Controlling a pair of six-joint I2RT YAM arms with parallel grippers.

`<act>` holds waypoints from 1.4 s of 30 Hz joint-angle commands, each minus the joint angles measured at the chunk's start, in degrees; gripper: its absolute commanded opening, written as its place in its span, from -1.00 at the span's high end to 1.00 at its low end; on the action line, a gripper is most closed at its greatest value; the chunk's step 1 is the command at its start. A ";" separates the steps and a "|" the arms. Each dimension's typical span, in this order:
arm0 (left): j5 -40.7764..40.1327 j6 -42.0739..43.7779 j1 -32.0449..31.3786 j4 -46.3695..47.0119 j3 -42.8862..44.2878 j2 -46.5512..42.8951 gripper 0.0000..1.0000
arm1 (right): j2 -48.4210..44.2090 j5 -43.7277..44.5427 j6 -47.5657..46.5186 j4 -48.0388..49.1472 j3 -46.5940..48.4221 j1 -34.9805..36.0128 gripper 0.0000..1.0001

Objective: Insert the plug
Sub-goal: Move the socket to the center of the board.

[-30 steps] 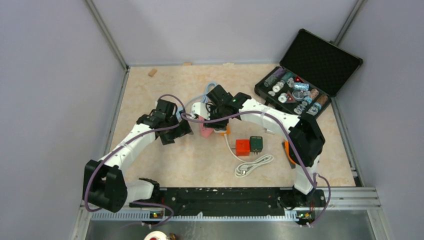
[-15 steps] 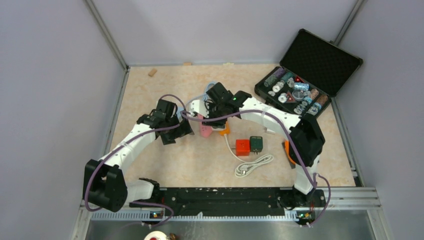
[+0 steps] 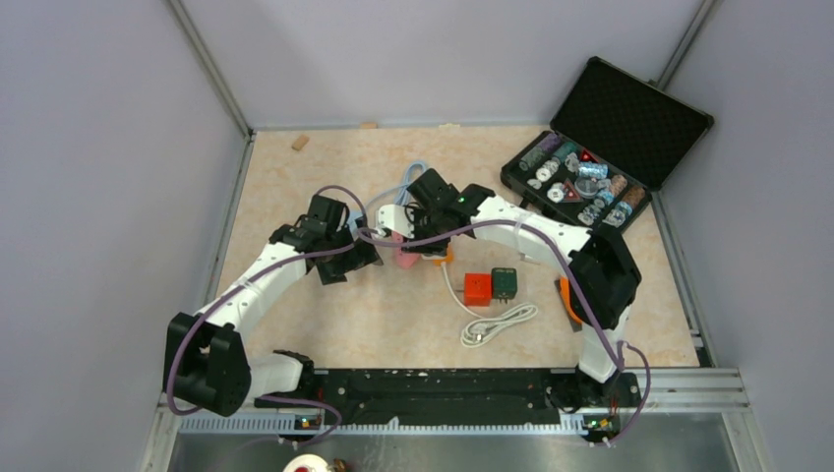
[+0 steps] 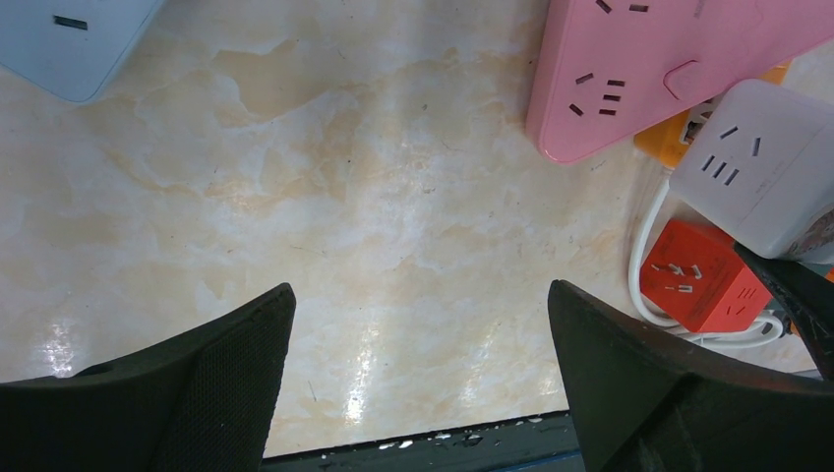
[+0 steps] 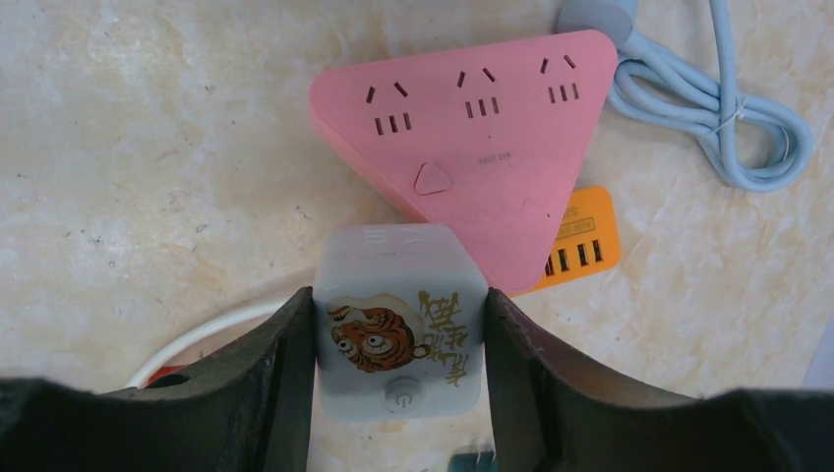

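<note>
While bending inward, my right gripper [image 5: 398,329] is squeezing the white tiger-stickered cube adapter [image 5: 398,295], underside hidden, near the pink triangular power strip [image 5: 472,128]; my left gripper [image 4: 423,354] is hovering spread wide.

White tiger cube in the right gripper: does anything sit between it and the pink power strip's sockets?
Nothing visible does. The right gripper is shut on the white cube, close to one corner of the pink power strip; its three socket groups are bare. The orange USB hub only peeks out at the strip's edge.
</note>
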 commanded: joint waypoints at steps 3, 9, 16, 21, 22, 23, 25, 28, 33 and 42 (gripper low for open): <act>1.22 0.00 0.18 2.64 -0.05 1.01 -0.93 | -0.52 1.53 -0.38 -3.90 -2.92 0.05 1.00; 1.46 0.02 0.18 2.53 0.15 0.58 -0.93 | -1.58 2.22 1.87 -7.18 -6.20 -0.45 1.00; 6.00 0.37 -0.85 5.83 -0.66 0.98 -0.85 | -1.37 -0.19 5.97 -11.56 -6.91 -3.38 1.00; 9.92 1.73 -6.05 9.78 0.40 3.67 -0.71 | -2.58 -5.02 9.30 -10.15 -7.43 -4.87 1.00; 10.93 1.86 -7.39 10.61 0.83 4.59 -0.68 | -3.07 -6.76 10.31 -9.46 -7.56 -5.36 1.00; 11.52 1.90 -8.71 11.40 1.27 6.08 -0.64 | -3.62 -8.74 11.40 -8.65 -7.85 -5.78 1.00; 13.06 2.83 -11.33 12.92 2.71 8.73 -0.55 | -4.68 -11.54 13.24 -6.87 -8.78 -6.59 1.00; 14.10 4.60 -13.38 12.43 6.30 13.72 -0.52 | -5.69 -14.17 15.16 -5.13 -10.08 -8.03 1.00; 16.74 3.72 -14.59 13.88 11.15 21.73 -0.39 | -7.21 -17.36 19.76 -1.49 -11.72 -11.30 1.00; 12.28 -0.03 -17.73 10.12 22.41 35.18 -0.48 | -17.56 -15.60 32.47 10.51 -19.13 -17.21 1.00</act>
